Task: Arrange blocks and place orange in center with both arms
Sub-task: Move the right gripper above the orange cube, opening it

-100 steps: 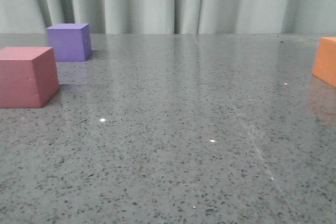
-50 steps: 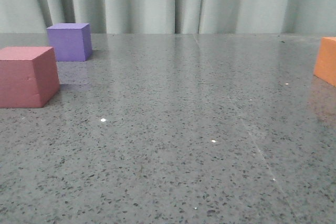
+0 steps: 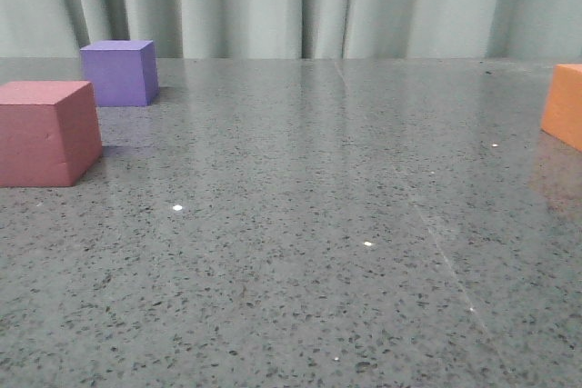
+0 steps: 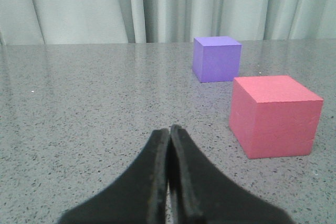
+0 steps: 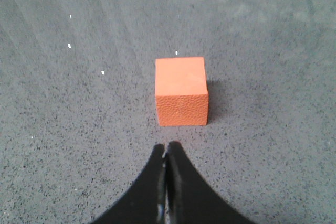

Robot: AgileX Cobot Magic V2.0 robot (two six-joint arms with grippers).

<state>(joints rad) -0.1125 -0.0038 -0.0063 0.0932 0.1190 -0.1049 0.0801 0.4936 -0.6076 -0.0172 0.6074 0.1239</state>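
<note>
The dusty red cube (image 3: 47, 134) sits at the table's left edge, with the purple cube (image 3: 119, 72) behind it. The orange cube (image 3: 564, 104) is cut off at the right edge. No gripper shows in the front view. In the left wrist view my left gripper (image 4: 169, 129) is shut and empty, short of the red cube (image 4: 274, 115) and the purple cube (image 4: 216, 58). In the right wrist view my right gripper (image 5: 167, 146) is shut and empty, a short way in front of the orange cube (image 5: 181, 91), not touching it.
The grey speckled table (image 3: 309, 224) runs back to a pale curtain (image 3: 300, 2). Between the red cube on the left and the orange cube on the right lies bare tabletop.
The view shook slightly half a second ago and is back as before. No cube has visibly moved.
</note>
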